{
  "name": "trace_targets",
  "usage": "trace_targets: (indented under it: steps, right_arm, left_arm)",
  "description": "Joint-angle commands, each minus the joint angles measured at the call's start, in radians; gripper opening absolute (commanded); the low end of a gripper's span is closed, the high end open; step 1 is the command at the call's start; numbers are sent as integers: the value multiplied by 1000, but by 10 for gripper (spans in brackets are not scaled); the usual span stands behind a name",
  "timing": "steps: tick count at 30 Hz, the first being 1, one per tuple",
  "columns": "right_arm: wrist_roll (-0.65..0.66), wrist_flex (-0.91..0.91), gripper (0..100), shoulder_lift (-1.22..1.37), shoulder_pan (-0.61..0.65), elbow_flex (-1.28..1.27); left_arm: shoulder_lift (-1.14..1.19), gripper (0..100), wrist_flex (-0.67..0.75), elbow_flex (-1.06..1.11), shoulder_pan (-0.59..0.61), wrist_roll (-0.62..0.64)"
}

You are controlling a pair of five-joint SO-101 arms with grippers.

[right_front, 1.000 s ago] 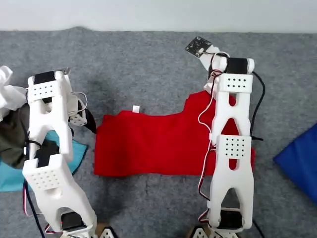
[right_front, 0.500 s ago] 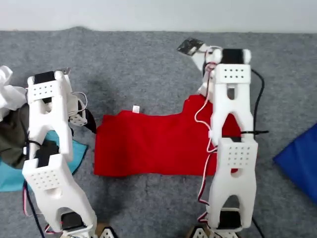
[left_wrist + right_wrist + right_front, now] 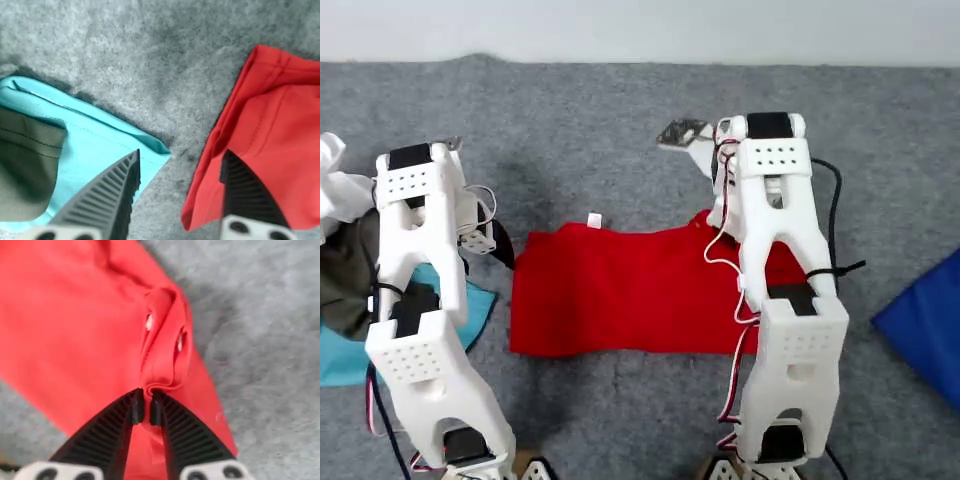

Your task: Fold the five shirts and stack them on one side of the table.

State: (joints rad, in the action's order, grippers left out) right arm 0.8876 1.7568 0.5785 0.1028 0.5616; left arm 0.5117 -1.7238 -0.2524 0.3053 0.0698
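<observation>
A red shirt lies spread across the middle of the grey table, partly folded. My right gripper is shut on a bunched fold of the red shirt at its far right corner, under the arm's wrist. My left gripper hangs open over bare felt, between the red shirt's left edge and a cyan shirt. An olive shirt lies on the cyan one. A blue shirt sits at the right edge.
At the far left, a white garment tops the olive and cyan pile. A small white tag sticks out at the red shirt's far edge. Grey felt stretches behind the arms.
The right arm has swung leftward, drawing the held corner of the red shirt with it. The left arm has stayed still.
</observation>
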Motion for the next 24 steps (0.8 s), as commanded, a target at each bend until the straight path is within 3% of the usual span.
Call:
trace_targets:
  steps: [1,9,16,24]
  right_arm:
    - [57,41,9,-125,16,-104]
    - [92,7,24,-170,28,-298]
    - [92,39,279,-177,38,-336]
    - [92,41,292,-254,142,-450]
  left_arm:
    - [-8,246,-29,1,6,5]
    - [-8,246,-29,1,6,5]
    - [-8,246,-29,1,3,5]
    - [-8,246,-29,1,5,5]
